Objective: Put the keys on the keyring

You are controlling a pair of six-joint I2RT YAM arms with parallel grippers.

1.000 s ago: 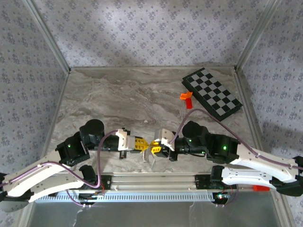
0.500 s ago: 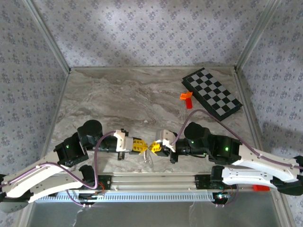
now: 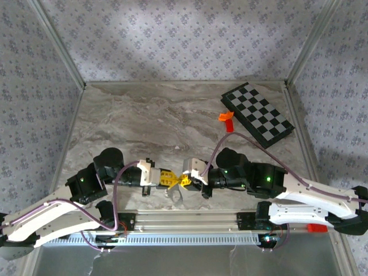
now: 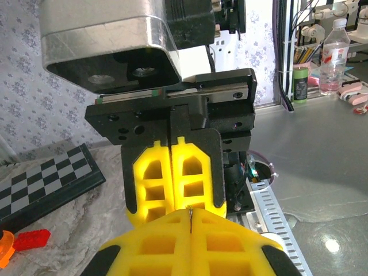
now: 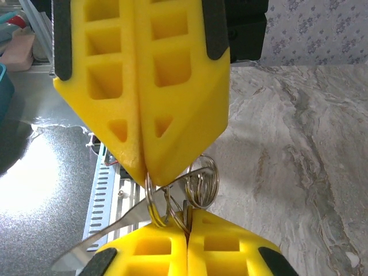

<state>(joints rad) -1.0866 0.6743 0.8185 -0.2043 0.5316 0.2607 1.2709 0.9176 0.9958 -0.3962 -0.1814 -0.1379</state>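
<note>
Near edge of bench (image 3: 144, 115), centre: left tool (image 3: 173, 180) and right tool (image 3: 183, 181) meet tip to tip. Each is pressed together, pinching the keyring (image 5: 215, 177).

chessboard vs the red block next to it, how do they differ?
Look: the chessboard is black-and-white chequered; the red block is plain red. Size: the chessboard is far larger than the red block. Both lie on the far right of the table.
</note>
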